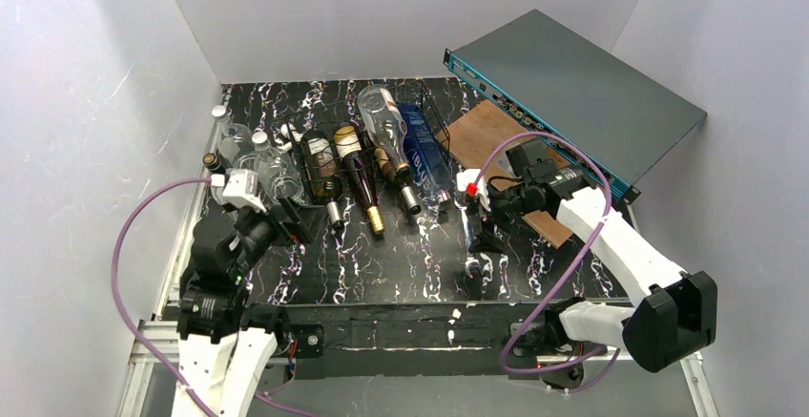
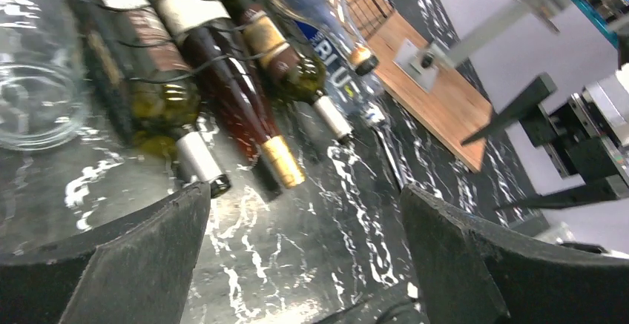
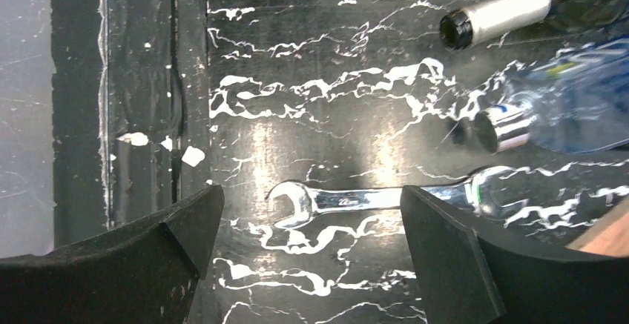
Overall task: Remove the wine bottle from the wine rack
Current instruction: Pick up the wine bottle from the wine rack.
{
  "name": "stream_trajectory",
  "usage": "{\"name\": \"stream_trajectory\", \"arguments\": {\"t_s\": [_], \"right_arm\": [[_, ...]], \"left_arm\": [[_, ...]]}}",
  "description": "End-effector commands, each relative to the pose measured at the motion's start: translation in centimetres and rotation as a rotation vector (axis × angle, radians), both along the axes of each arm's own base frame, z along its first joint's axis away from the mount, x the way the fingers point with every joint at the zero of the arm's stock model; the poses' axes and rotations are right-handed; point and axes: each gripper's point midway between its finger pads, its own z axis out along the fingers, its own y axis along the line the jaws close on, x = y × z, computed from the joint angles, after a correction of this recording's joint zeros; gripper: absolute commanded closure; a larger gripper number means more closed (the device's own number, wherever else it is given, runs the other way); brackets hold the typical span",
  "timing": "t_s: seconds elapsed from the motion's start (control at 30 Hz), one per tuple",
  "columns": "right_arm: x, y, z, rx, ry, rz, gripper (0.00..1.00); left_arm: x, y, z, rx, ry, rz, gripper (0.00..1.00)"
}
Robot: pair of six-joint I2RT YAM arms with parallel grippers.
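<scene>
Left gripper (image 2: 304,209) and right gripper (image 3: 311,205) both open, empty; wine bottle (image 1: 360,177) sits close between neighbour bottles (image 1: 327,180) on wine rack (image 1: 307,161); lifting it may drag them off.

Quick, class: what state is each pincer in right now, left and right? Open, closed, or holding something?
The left pincer is open, holding nothing.
The right pincer is open, holding nothing.

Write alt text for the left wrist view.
Wine bottles lie side by side in a black wire wine rack on a black marbled table, necks toward the camera. The left end effector shows two dark fingers wide open in the foreground, holding nothing.
</scene>
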Motion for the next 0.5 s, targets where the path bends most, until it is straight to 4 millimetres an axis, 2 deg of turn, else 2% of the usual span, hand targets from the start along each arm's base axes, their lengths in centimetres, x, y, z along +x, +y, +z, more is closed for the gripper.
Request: {"name": "stream_trajectory", "arguments": {"t_s": [0.0,0.1,0.23,0.37,0.47], "right_arm": [[1.2,1.2,2.6,-0.057,-0.084,0.013,0.02],[2.1,3.1,3.6,-0.093,-0.118,-0.007,0.02],[3.8,5.6,4.5,-0.123,-0.132,-0.033,0.02],[6.9,8.0,6.2,-0.08,-0.144,-0.129,0.02],[9.7,9.5,7.8,-0.031,-0.166,-0.236,0.01]], "left_arm": [[0.9,-4.3,-0.3,-0.081,0.059,-0.241,0.02],[2.2,-5.8,-1.5,-0.086,0.16,-0.34,0.02],[3.5,-6.3,-3.1,-0.028,0.214,-0.408,0.02],[4.6,-5.7,-4.6,0.055,0.216,-0.392,0.02],[4.6,-5.5,-5.8,0.084,0.217,-0.393,0.02]]}}
